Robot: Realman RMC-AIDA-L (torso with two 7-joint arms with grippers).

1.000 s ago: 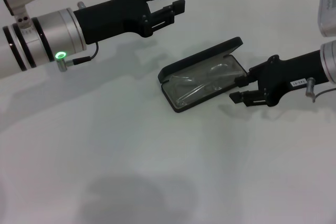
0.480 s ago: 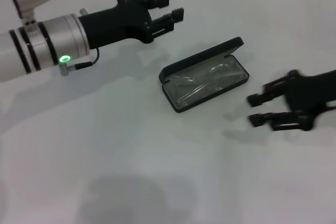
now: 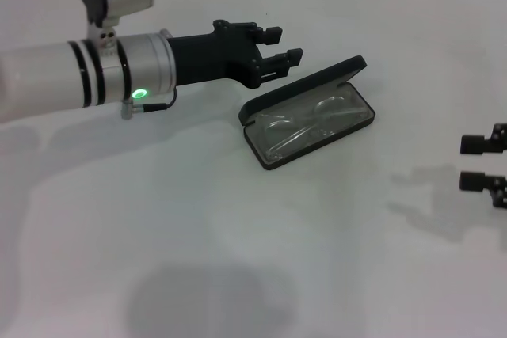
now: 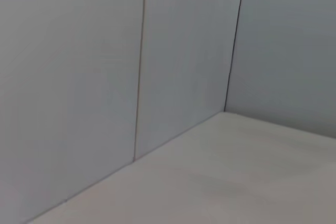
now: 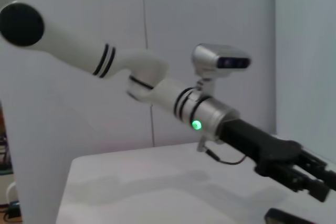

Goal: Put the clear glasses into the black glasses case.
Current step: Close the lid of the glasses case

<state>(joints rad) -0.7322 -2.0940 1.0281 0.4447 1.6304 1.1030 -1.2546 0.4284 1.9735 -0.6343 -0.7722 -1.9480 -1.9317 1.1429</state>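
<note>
So the glasses [image 3: 305,123] are lying flat inside the case [image 3: 269,156] near the middle of the table [image 3: 238,259], filling the grey tray, with the lid [image 3: 305,85] standing open along its 12 o'clock side. My left gripper [image 3: 279,47] hangs just off the lid at about 10 o'clock, fingers a narrow gap apart and holding nothing, probably lined up to push it shut. My right gripper [image 3: 483,164] sits way out at 3 o'clock, fingers parted and empty.
</note>
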